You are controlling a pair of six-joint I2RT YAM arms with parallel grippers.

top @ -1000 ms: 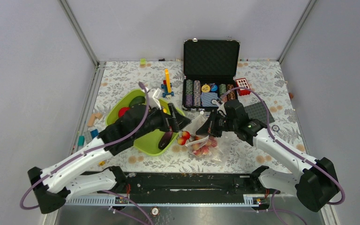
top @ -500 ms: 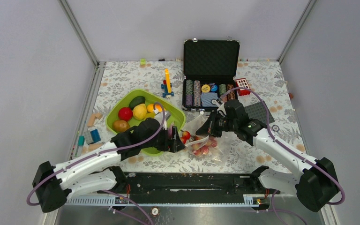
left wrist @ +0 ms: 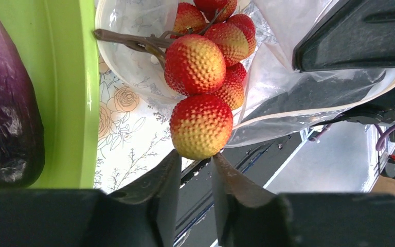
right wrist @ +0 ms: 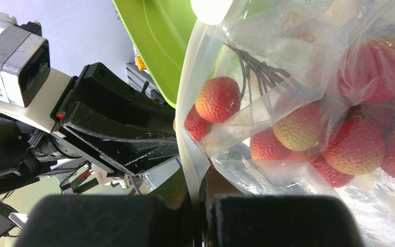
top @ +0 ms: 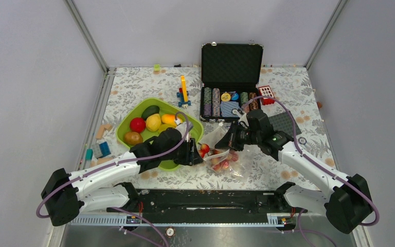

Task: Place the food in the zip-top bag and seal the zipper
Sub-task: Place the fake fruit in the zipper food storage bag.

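"Where does the zip-top bag (right wrist: 283, 51) lie?"

"On the floral tablecloth (top: 133, 85), just right of the lime-green tray (left wrist: 79, 77) and in front of the open black case (top: 231, 62); it is clear, crumpled film, with a white band running along its mouth."

"Who has hold of it?"

"The right gripper (right wrist: 198, 193); its fingers are pinched tight on that white band, holding the upper lip up so the mouth gapes toward the tray."

"And the left gripper (left wrist: 195, 156)?"

"Low at the mouth, between tray and bag; its fingers stand a narrow slit apart and clasp nothing; the lowest of the berries (left wrist: 195, 67) sits right at their tips."

"What do the berries look like?"

"Pebbled skins, red fading to yellow, bunched on a brown stem; most show through the film, inside; whether the lowest one is past the lip, I cannot tell."

"The other food?"

"In the tray; a glossy purple piece (left wrist: 5, 103) lies against its wall, close beside the left fingers; farther back sit a dark green piece (top: 150, 110), a red piece (top: 138, 124), a yellow piece (top: 154, 122), an orange piece (top: 168, 119) and a brownish piece (top: 132, 137), crowded together."
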